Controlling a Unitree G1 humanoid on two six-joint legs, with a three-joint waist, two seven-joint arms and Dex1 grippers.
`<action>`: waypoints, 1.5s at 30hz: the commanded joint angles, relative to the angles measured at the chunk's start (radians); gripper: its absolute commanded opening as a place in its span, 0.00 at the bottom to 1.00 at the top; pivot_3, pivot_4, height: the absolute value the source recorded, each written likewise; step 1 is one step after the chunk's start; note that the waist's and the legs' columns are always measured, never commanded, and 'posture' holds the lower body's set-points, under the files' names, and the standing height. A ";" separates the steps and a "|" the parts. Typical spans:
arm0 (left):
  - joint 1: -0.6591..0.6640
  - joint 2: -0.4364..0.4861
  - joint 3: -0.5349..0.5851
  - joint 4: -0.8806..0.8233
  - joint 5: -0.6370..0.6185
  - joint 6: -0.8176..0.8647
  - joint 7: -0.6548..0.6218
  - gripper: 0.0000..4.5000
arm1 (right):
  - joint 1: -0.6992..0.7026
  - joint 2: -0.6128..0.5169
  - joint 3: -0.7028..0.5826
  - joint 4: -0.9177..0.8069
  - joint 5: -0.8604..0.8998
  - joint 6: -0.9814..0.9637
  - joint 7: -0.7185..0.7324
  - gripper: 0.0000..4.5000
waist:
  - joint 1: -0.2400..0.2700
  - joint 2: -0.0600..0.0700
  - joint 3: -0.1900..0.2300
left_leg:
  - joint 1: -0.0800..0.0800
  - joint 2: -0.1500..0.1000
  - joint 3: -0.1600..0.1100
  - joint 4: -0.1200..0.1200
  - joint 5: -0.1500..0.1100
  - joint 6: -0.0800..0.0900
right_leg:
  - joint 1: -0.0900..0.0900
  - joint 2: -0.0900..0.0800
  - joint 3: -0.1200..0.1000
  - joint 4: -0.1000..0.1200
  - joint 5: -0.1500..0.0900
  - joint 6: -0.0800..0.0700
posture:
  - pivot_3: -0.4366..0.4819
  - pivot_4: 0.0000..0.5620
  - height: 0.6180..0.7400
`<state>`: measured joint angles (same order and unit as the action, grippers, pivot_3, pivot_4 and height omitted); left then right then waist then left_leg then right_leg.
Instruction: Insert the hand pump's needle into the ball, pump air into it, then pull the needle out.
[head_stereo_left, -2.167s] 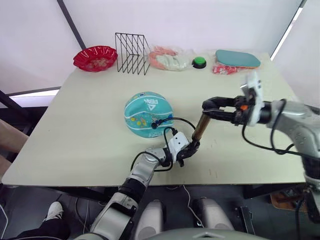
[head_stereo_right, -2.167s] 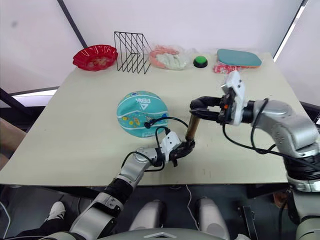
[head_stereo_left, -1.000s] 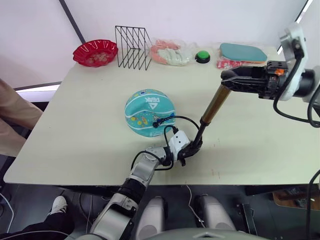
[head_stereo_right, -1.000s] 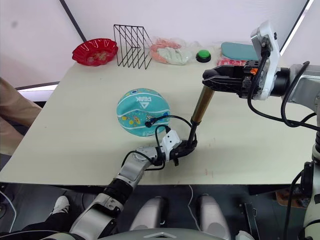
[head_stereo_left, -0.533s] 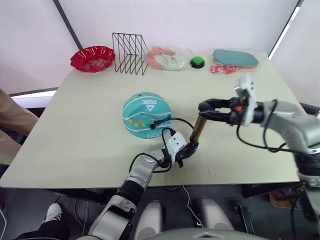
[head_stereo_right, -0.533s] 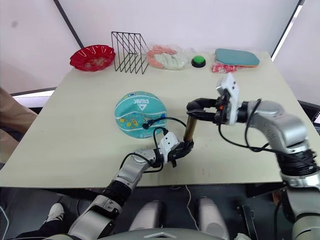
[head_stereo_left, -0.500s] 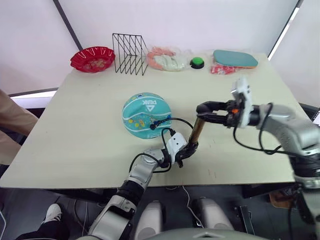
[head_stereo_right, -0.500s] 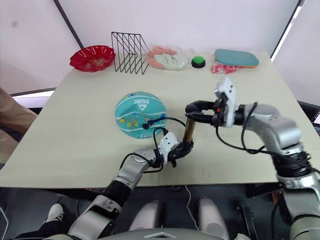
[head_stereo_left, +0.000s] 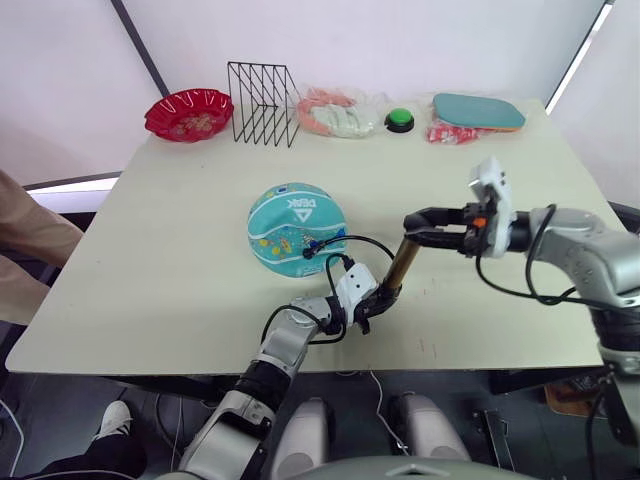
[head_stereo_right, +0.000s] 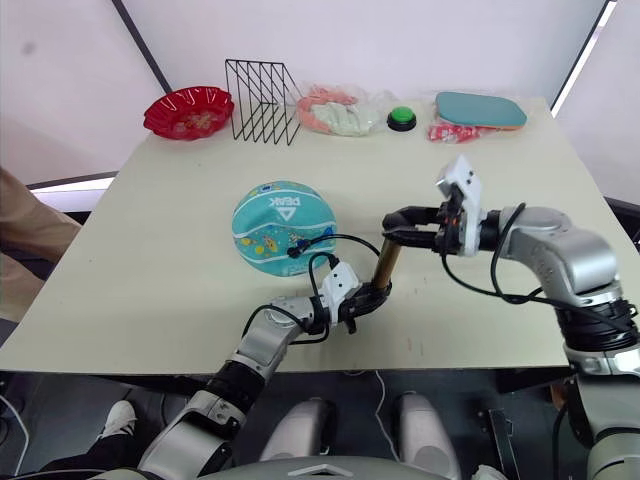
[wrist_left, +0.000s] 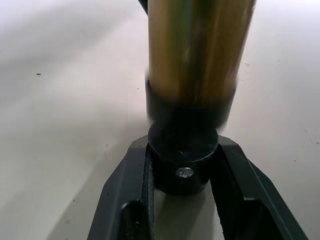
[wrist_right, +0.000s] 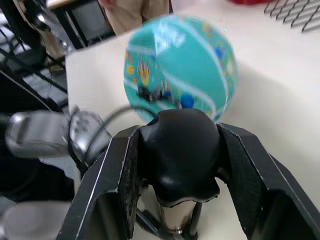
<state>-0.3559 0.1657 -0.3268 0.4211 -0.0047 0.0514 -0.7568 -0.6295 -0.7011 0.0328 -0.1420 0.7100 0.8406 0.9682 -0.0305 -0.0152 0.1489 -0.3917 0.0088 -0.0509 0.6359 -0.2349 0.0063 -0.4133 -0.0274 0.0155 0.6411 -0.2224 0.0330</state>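
Down from its raised, extended position a second ago, the black T-handle (head_stereo_right: 408, 222) is now seen low over the gold barrel, so a pumping stroke is judged to be well under way, with the plunger mostly pushed in. The hand pump (head_stereo_left: 404, 262) is stood tilted on the desk (head_stereo_left: 150, 260), its black end cap (wrist_left: 183, 162) clamped between the fingers (wrist_left: 235, 185) of the left gripper (head_stereo_left: 372, 302), exactly where it was held before. The handle is gripped from both sides by the right gripper (wrist_right: 178, 150), its fingers closed around the rounded black knob. The ball (head_stereo_left: 297, 229) is left sitting mid-desk, just beyond the pump, unmoved. The thin black hose (head_stereo_left: 355, 240) is looped from the pump base to the ball's near side, where the needle (head_stereo_left: 313, 246) is judged to be seated, though its tip cannot be made out. Air is presumably being delivered; pulling the needle out is not yet done.
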 joint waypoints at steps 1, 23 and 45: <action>0.037 0.026 0.016 0.061 0.013 0.041 0.020 0.23 | -0.110 -0.065 -0.149 -0.048 0.105 0.078 -0.010 0.41 | 0.003 0.000 0.001 | -0.001 0.000 0.000 0.000 0.000 0.000 | -0.001 0.000 0.000 0.000 0.000 0.000 | 0.48 0.27 1.00; 0.041 0.031 0.011 0.056 0.006 0.044 0.023 0.23 | -0.026 -0.030 0.103 0.055 -0.051 0.032 -0.024 0.41 | 0.005 -0.010 0.002 | 0.003 0.000 0.002 0.001 0.000 0.000 | 0.002 -0.002 0.000 0.000 0.000 0.001 | 0.48 0.27 1.00; 0.037 0.000 0.004 0.084 0.019 0.035 0.033 0.23 | -0.014 -0.055 -0.040 -0.048 -0.034 0.022 0.028 0.41 | 0.010 0.001 -0.011 | 0.010 -0.002 -0.001 -0.003 -0.001 0.002 | 0.009 -0.006 -0.003 -0.001 -0.007 -0.002 | 0.48 0.27 1.00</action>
<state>-0.3502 0.1456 -0.3310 0.4413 0.0088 0.0502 -0.7264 -0.5947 -0.7053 0.1156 -0.1403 0.6055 0.7976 0.9939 -0.0207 -0.0139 0.1378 -0.3840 0.0062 -0.0515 0.6333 -0.2363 0.0078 -0.4071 -0.0331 0.0132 0.6405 -0.2269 0.0340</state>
